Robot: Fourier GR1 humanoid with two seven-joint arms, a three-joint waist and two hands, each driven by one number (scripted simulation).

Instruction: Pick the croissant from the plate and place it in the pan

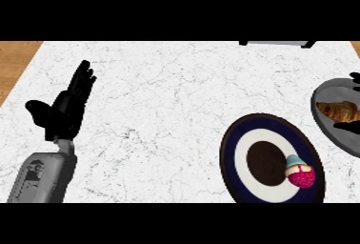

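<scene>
The brown croissant (339,111) lies inside the grey pan (325,93), which is cut off by the right edge of the head view. Only small black parts of my right hand (347,127) show at that edge, one just below the croissant and one above it near the pan's rim. The dark blue plate (239,143) with a white ring and dark centre sits left of the pan, near the front. My left hand (65,106) is open at the far left, fingers up, holding nothing.
A small red and teal item (301,175) rests on the plate's right side. A grey object (277,43) with dark ends pokes in at the top edge. Wood (15,62) borders the marble counter at the upper left.
</scene>
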